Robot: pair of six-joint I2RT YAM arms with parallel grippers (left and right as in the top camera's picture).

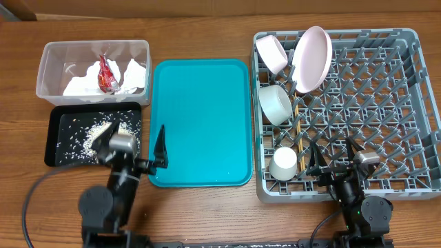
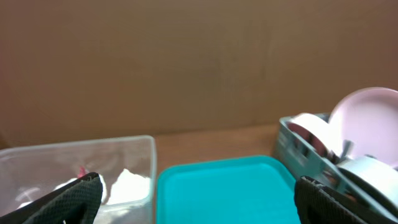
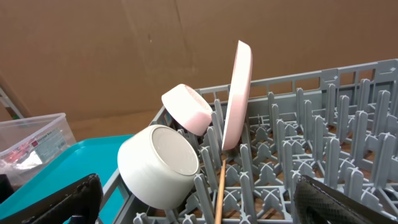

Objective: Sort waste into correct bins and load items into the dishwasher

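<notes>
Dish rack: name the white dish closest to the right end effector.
The small white cup at the rack's front-left corner, beside the right end effector; the bowls and the plate stand farther back.

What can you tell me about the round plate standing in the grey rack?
The plate is round, smooth and pale pinkish white. It stands on edge among the upright pegs near the far left corner of the grey rack, leaning slightly, with nothing on it. A white bowl sits close beside it; contact cannot be told.
</notes>
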